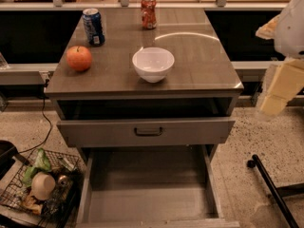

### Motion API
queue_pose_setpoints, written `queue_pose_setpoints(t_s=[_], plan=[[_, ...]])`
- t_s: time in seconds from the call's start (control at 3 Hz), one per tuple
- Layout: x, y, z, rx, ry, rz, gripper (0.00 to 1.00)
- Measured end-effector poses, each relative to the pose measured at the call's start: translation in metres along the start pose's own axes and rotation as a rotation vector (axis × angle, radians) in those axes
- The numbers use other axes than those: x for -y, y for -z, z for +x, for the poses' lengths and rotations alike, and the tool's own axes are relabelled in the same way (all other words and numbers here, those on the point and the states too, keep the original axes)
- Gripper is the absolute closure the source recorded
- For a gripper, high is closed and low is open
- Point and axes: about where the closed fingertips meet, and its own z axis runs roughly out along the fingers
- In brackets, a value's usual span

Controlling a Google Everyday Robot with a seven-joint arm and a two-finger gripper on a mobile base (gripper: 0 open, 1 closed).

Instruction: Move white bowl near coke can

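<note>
A grey table [199, 75] fills the middle of the view, with two drawers under its top. The upper drawer [190, 132] is pulled out slightly and has a dark handle on its front. The lower drawer [147, 198] is drawn far out, so its grey floor shows. At the lower left a wire basket [14, 201] stands on the speckled floor. It holds a pale ball [42, 185], a scrap of something green [42, 160] and smaller clutter too jumbled to name. The gripper [281, 88], pale and cream-coloured, hangs at the right edge of the view. It is beyond the table's right side, well apart from everything on top, and it is spread wide open. Four things stand on the table: one bowl, one apple and two cans. The bowl [153, 63] is plain glossy white, round and upright on a small foot, with only its white inside showing. It sits near the middle of the front half, well apart from the coke can. The apple [79, 58], orange-red, sits to its left near the left edge. The blue can [93, 26] stands upright behind the apple. The coke can [148, 12] is red with white markings, a silver top and a dented body. It stands upright at the back edge, almost straight behind the bowl.
</note>
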Motion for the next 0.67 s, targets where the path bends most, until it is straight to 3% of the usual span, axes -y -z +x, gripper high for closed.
queue_pose_setpoints(t_s=[0.67], plan=[[0.024,-0.018,-0.050,0.006,0.104,0.027,0.00]])
